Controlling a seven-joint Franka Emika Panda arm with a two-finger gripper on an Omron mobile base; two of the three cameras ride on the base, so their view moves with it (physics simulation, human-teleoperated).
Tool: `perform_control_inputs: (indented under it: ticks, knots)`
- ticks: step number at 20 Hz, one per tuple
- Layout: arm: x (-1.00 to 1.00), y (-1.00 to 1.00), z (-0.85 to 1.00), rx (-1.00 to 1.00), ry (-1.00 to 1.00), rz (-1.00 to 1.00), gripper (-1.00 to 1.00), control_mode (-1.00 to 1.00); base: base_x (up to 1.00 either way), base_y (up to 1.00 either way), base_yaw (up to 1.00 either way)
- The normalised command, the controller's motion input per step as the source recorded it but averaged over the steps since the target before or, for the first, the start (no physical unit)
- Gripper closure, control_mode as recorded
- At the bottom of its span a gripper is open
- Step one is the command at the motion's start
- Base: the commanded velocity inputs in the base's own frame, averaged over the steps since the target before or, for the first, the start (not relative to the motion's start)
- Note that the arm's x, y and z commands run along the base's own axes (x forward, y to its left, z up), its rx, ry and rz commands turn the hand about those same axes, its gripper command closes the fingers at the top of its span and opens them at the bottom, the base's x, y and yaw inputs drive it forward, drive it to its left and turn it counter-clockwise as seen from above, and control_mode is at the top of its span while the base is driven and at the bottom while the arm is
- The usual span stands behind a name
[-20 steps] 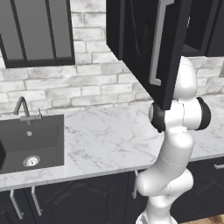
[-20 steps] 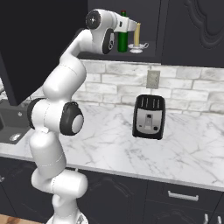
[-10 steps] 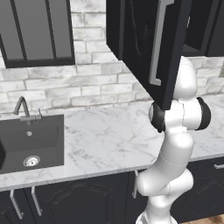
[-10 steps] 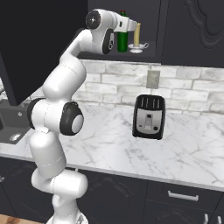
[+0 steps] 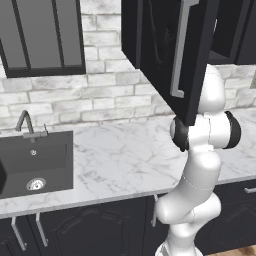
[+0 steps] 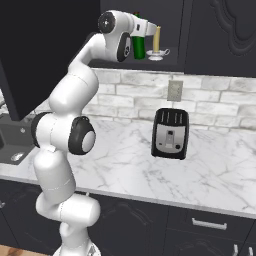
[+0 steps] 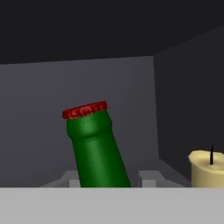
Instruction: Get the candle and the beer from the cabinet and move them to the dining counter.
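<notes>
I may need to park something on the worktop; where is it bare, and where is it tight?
Bare marble lies between the sink and the arm, and on either side of the toaster. It is tight in the cabinet, where the gripper sits by the beer and candle.

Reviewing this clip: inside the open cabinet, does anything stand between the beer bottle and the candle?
Yes. In the right base view the beer bottle and the candle stand side by side on the cabinet shelf with a gripper finger between them; the hand view agrees.
</notes>
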Motion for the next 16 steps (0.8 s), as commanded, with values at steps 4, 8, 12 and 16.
perform_control_inputs:
  ticks: [4,8,12,16]
  knots:
    - [0.00,0.00,0.00,0.00,0.00,0.00,1.00,-1.00,0.00,0.00,0.00]
    - [0.00,0.00,0.00,0.00,0.00,0.00,1.00,-1.00,0.00,0.00,0.00]
    - [-0.02,0.00,0.00,0.00,0.00,0.00,1.00,-1.00,0.00,0.00,0.00]
    - [-0.11,-0.03,0.00,0.00,0.00,0.00,1.00,-1.00,0.00,0.00,0.00]
